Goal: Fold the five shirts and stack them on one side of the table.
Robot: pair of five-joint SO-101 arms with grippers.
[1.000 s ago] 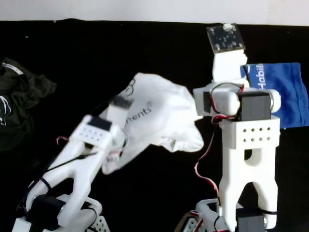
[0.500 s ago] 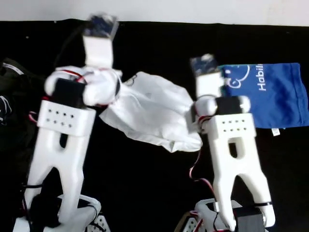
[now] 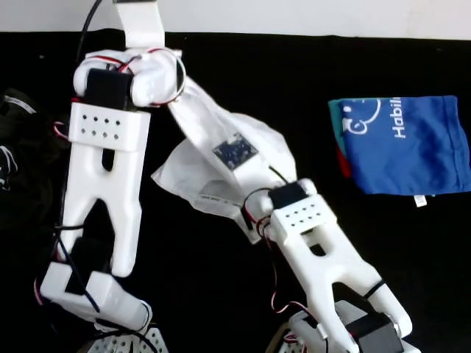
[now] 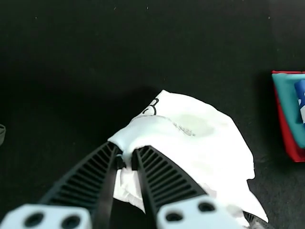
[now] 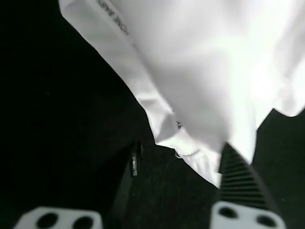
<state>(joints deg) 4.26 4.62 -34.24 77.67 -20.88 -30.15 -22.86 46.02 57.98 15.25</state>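
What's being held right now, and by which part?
The left gripper pinches the white shirt at an edge of the fabric; the right gripper is open.

A black table runs back to a white wall.

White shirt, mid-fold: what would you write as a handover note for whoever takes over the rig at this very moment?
Left gripper: shut on an edge of the white shirt, at the far side.
Right gripper: open at the shirt's nearer edge, nothing clamped.
Done: blue shirt lies folded at the right side, with teal and red edges showing under it.
Left: fold the white shirt and stack it there. A dark shirt lies crumpled at the left edge, not yet folded.
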